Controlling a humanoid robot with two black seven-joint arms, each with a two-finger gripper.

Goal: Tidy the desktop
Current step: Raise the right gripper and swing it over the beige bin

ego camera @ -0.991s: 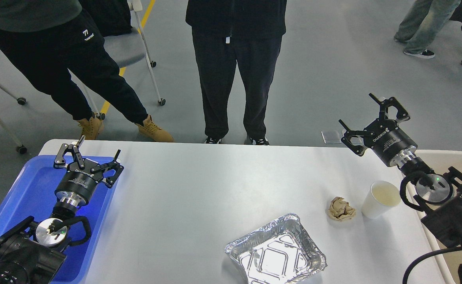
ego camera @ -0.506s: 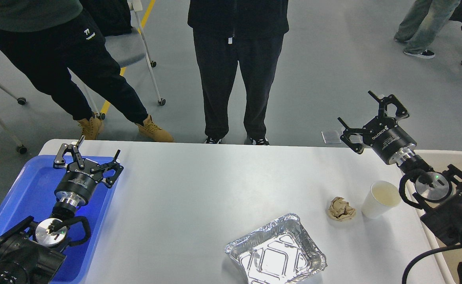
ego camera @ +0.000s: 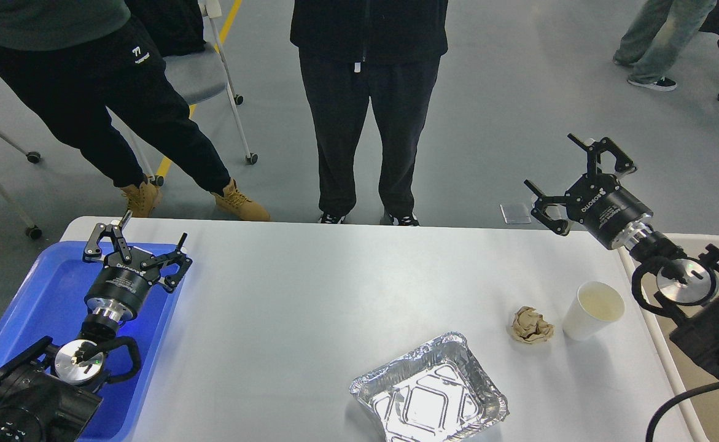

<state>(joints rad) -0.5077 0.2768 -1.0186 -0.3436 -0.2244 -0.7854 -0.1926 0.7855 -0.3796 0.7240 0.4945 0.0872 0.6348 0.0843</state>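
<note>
You were in a lab or demo hall: bare grey floor (ego camera: 506, 92) with yellow line (ego camera: 178, 138), wheeled chairs (ego camera: 202, 73), onlookers (ego camera: 368, 104) standing at the white desktop (ego camera: 310, 307).

Grey floor (ego camera: 519, 92), yellow line (ego camera: 227, 24), wheeled chair (ego camera: 202, 73)

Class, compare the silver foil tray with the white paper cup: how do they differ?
The square silver foil tray is wide, shallow and crinkled; the round white paper cup is tall, narrow and smooth. The tray sits at the near edge, the cup farther right. Both stand open-topped on the white desktop.
</note>
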